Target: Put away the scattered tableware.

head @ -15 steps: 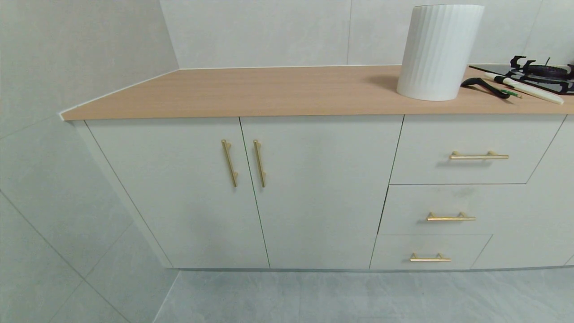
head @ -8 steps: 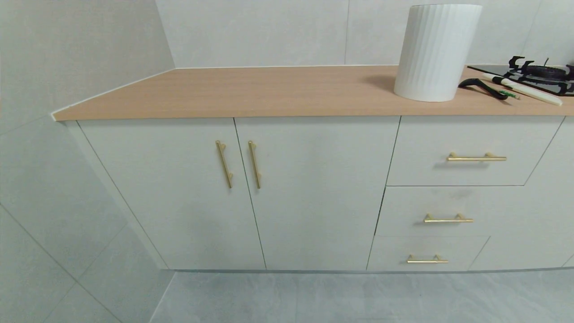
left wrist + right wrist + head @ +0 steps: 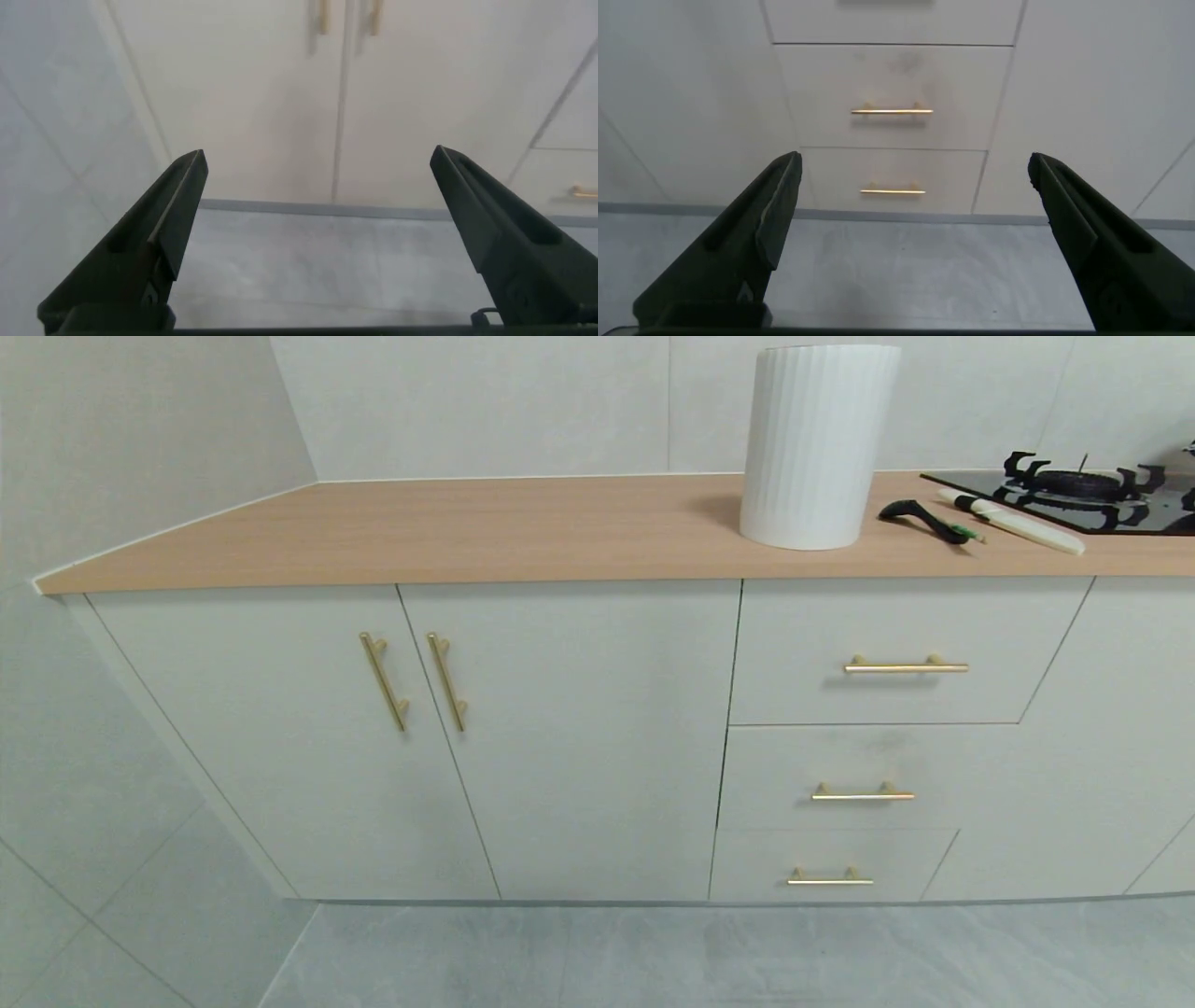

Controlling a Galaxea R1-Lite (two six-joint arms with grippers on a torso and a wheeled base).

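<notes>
I record left claw (image 3: 318, 161) and right claw (image 3: 915, 163) both spread, and the long cream-white utensil (image 3: 1013, 521) flat on the wooden surface (image 3: 467, 527) right of the white ribbed cylinder (image 3: 812, 448), its axis slanting back-left to front-right.

Wooden countertop (image 3: 467, 527) with white canister (image 3: 817, 448), utensils (image 3: 1013, 521)

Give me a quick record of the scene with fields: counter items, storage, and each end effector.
Counter: light wooden countertop
Container: tall white ribbed cylinder, upright on the countertop
Tableware: black-handled utensil and long cream-handled utensil, lying between cylinder and black gas hob
Storage: three drawers with gold bar handles, shut
Left end effector: open, empty, facing cabinet doors
Right end effector: open, empty, facing the drawers
</notes>
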